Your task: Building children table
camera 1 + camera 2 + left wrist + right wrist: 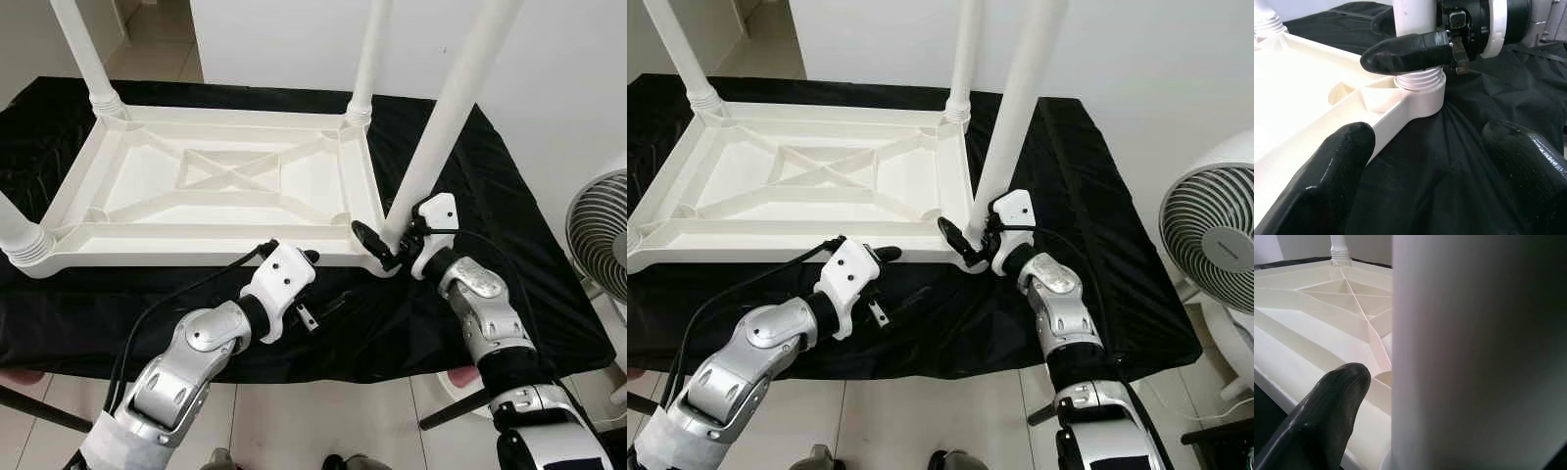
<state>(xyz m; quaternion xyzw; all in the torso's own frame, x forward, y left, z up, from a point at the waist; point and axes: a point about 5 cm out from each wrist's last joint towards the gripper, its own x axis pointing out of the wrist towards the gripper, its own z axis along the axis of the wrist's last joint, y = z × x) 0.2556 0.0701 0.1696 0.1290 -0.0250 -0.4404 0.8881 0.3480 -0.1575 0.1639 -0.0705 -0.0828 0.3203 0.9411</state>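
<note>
A white plastic children's table (225,176) lies upside down on a black cloth. Its near-right leg (446,117) stands up in the corner socket (1420,88). My right gripper (387,240) is open around this leg just above the socket; one black finger (1405,51) wraps its front and the other is hidden behind it. In the right wrist view the leg (1474,352) stands close beside one finger (1327,416). My left gripper (323,282) hovers open over the cloth at the table's front rim, left of that corner, holding nothing.
Three other legs stand upright at the far left (83,49), far right (372,49) and near left (20,235) corners. The black cloth (490,294) drapes over the front edge. A white fan (602,235) stands on the floor at the right, a wall behind.
</note>
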